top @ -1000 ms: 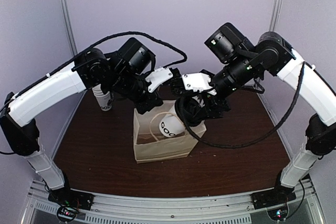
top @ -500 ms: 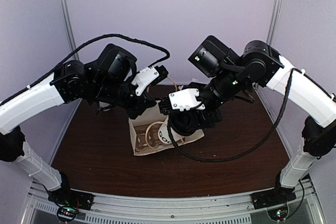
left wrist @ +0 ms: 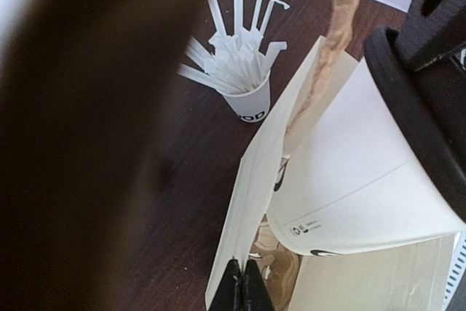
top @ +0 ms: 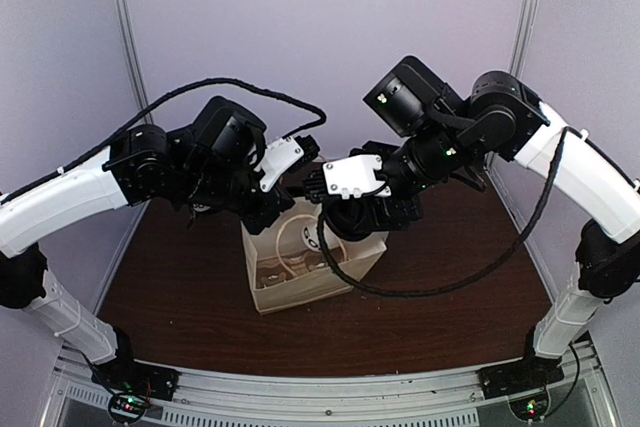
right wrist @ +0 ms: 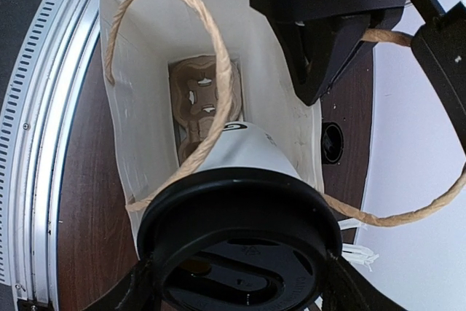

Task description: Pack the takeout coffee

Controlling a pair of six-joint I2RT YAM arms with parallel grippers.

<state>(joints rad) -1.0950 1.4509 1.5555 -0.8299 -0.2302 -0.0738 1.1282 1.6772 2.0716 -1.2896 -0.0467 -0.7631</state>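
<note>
Here, left tool (left wrist: 242, 285) pinches bag (right wrist: 138, 107) rim; takeout coffee (right wrist: 244, 154) tilts in.

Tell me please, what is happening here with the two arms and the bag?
The left gripper is shut on the top edge of a white paper bag. The right gripper holds the takeout coffee by its black lid, tilted, with its base at the bag's mouth. A cardboard cup carrier lies at the bottom of the bag. The cup is not yet set down.

The right gripper (top: 352, 217) (seemingly holding coffee (top: 314, 238)) overhangs bag (top: 298, 285).
</note>
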